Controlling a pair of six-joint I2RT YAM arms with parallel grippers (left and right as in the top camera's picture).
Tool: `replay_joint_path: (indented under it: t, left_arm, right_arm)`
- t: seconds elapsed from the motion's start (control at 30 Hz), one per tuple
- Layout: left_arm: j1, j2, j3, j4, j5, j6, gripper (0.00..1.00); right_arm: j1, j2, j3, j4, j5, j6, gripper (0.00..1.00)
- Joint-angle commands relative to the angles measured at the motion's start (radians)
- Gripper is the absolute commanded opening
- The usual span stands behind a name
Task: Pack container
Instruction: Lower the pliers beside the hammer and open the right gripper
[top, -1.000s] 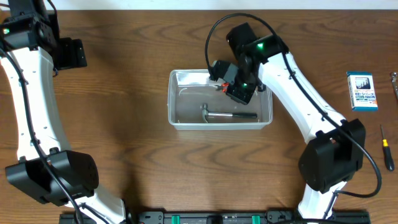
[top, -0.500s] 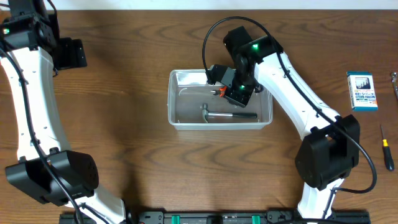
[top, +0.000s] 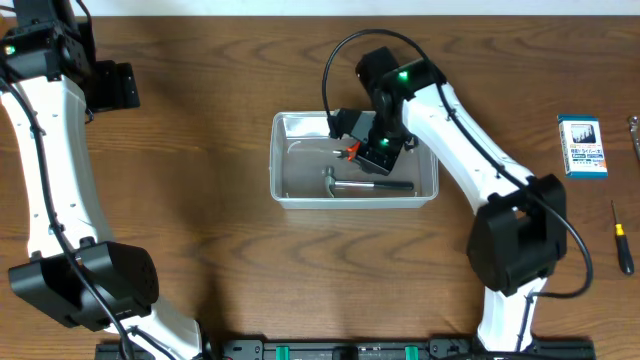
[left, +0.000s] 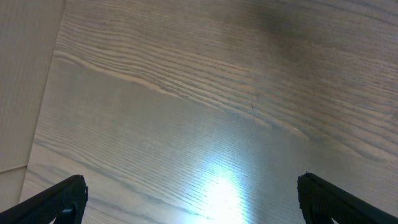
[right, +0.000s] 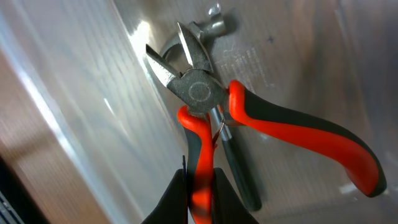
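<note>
I count 1 container (top: 298, 175) on the worktop (top: 200, 230), a clear tub lying near the middle, its long side running left to right. Inside it lies 1 hammer (top: 372, 185), flat on the floor near the front wall, head to the left.

My right claw (right: 198, 190) is over the container's back half and is pinching 1 pair of pliers (right: 202, 93), red-and-black handled, by 1 of the 2 handles only. The other handle splays free to the side. The cutting tips stand slightly parted and point toward the hammer's head (right: 214, 25). In the right wrist view the pliers cross over the hammer's shaft. I cannot tell whether the 2 tools touch.

My left claw (left: 191, 193) is spread wide with nothing between the fingers, over bare wood at the far left corner, well apart from the container.

Off to the right, outside the tub, I see 1 small blue-and-white box (top: 582, 146) and 1 screwdriver (top: 621, 236) with a black-and-yellow handle nearer the front. At the very right edge is 1 small metal piece (top: 634, 135), too cut off to identify.
</note>
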Motion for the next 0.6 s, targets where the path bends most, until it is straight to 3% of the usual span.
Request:
replay_joint_path:
  t: [0.0,0.27,0.57]
  left_arm:
    - [0.003,-0.003,0.005,0.000,-0.008,0.005,0.98]
    - [0.003,-0.003,0.005,0.000,-0.008,0.005,0.98]
    - [0.003,-0.003,0.005,0.000,-0.008,0.005,0.98]
  right_arm:
    - [0.005,0.053,-0.006,0.002,-0.013,-0.015,0.01]
    - [0.005,0.089,-0.006,0.002,-0.007,-0.016,0.02]
    - [0.005,0.090,-0.006,0.019,-0.007,-0.016,0.13]
